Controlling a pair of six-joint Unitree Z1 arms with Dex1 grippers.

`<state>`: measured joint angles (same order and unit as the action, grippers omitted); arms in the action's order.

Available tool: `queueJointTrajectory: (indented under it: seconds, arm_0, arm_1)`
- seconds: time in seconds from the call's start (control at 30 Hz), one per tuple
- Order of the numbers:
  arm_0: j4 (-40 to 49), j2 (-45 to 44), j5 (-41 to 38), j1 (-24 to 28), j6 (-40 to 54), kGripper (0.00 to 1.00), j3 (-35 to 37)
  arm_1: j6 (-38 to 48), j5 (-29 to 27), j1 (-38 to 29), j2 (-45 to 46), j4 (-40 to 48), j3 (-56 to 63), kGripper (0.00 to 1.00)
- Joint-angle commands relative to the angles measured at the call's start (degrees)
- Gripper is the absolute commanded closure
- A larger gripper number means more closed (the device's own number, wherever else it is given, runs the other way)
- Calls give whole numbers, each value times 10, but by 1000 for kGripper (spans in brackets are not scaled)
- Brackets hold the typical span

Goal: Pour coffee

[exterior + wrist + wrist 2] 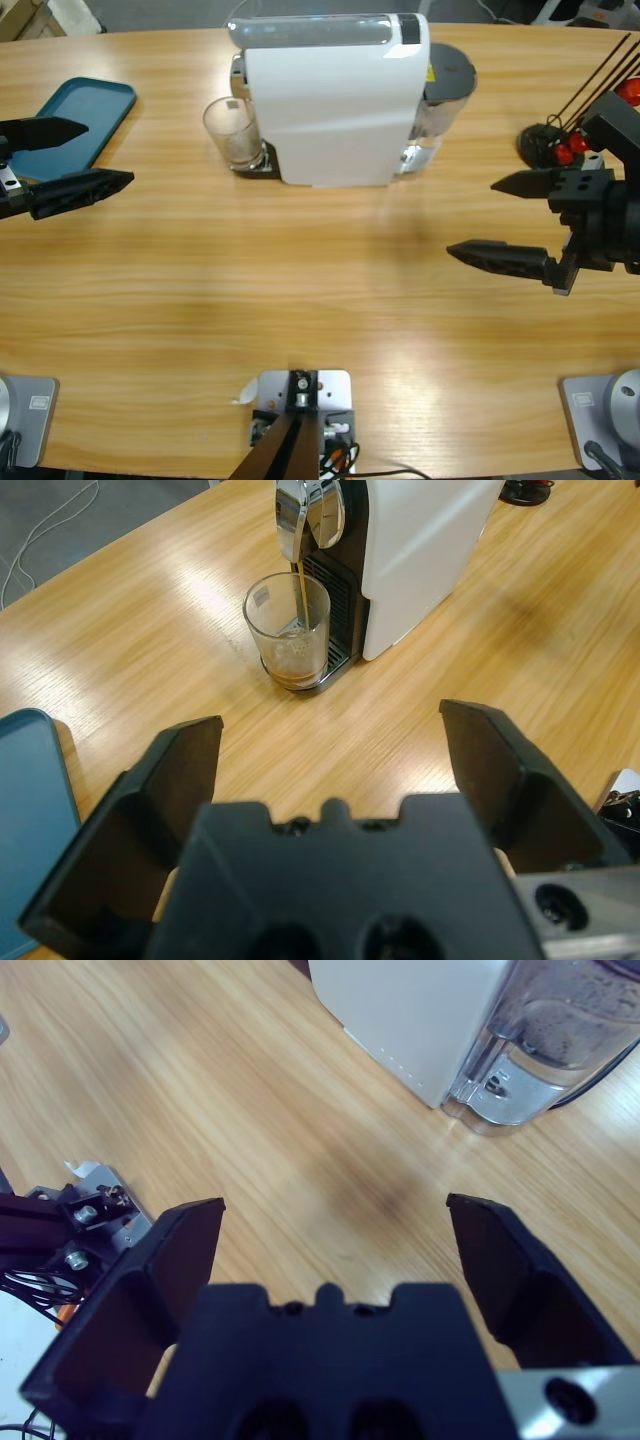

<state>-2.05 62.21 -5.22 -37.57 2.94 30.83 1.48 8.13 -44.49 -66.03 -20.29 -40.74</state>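
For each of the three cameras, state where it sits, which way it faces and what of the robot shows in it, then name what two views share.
High view: fixed above the table, looking down; both claws show, left claw and right claw, both open.
Left wrist view: on the left wrist, facing the glass under the spout, coffee streaming in; its own jaws show.
Right wrist view: on the right wrist, facing the coffee machine and its water tank; its own jaws show.
Shared: the machine appears in all three.

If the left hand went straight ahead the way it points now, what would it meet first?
Probably the clear glass under the coffee machine's spout. It sits roughly centred ahead of the open left hand, with only bare table between, though depth is uncertain.
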Motion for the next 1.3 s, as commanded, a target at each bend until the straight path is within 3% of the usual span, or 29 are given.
queueJointTrajectory:
  seconds: [0.03,0.97,1.3]
  arm_0:
    - [-5,19,8,-5,4,59,-18]
    - [-8,49,8,-5,30,59,-14]
    - [-87,129,33,-5,75,96,-19]
  arm_1:
    - [5,1,-5,-17,7,17,0]
    - [15,3,-5,-30,8,15,0]
    - [16,7,-5,-37,8,13,0]
